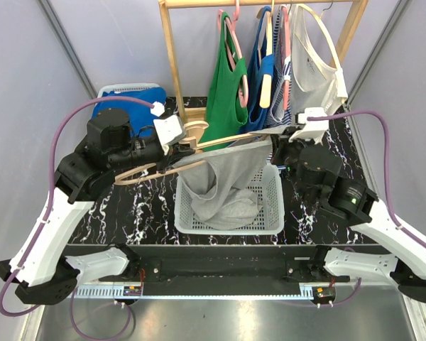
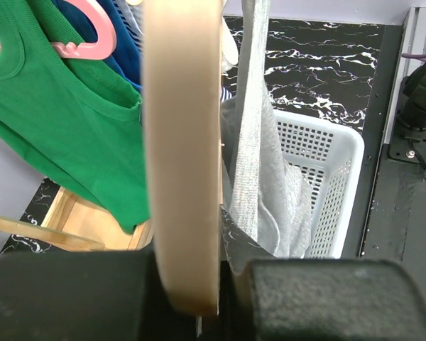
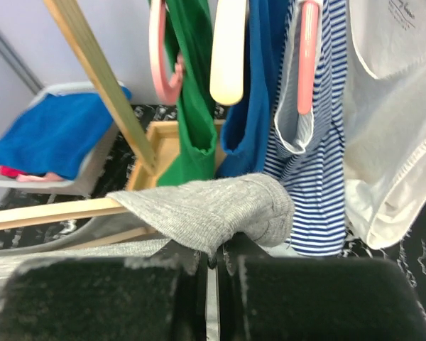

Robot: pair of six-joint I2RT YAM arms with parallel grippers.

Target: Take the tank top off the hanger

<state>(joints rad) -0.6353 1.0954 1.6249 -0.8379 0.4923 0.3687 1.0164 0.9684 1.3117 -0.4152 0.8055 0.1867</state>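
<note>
Currently listed: 1 grey tank top (image 1: 224,181), ribbed knit, hung on a wooden hanger (image 1: 224,141) held roughly level above a white basket (image 1: 273,226). The hem sags down into the basket.

Handling: judged light, soft and limp, with no stiffness of its own. The knit should give rubber pads good purchase, but it will stretch and may snag on the hanger's end if dragged. The hanger is judged rigid and smooth, and a little slippery against cloth.

Hold points: best at the shoulder strap where it wraps the hanger tip, so it can be peeled outward off the end. The hanger near its neck serves as the counter-hold.

Left gripper (image 1: 172,145): clamped on the hanger near its hook end; its wrist view shows the wood pinched in the grip.

Right gripper (image 3: 209,264): jaws together on a fold of the grey strap at the hanger's right tip.

Markings: none seen on the grey item. 1 white tank top (image 3: 394,106) on the rack (image 1: 172,64) behind bears a small printed neck label, too small to read.
</note>
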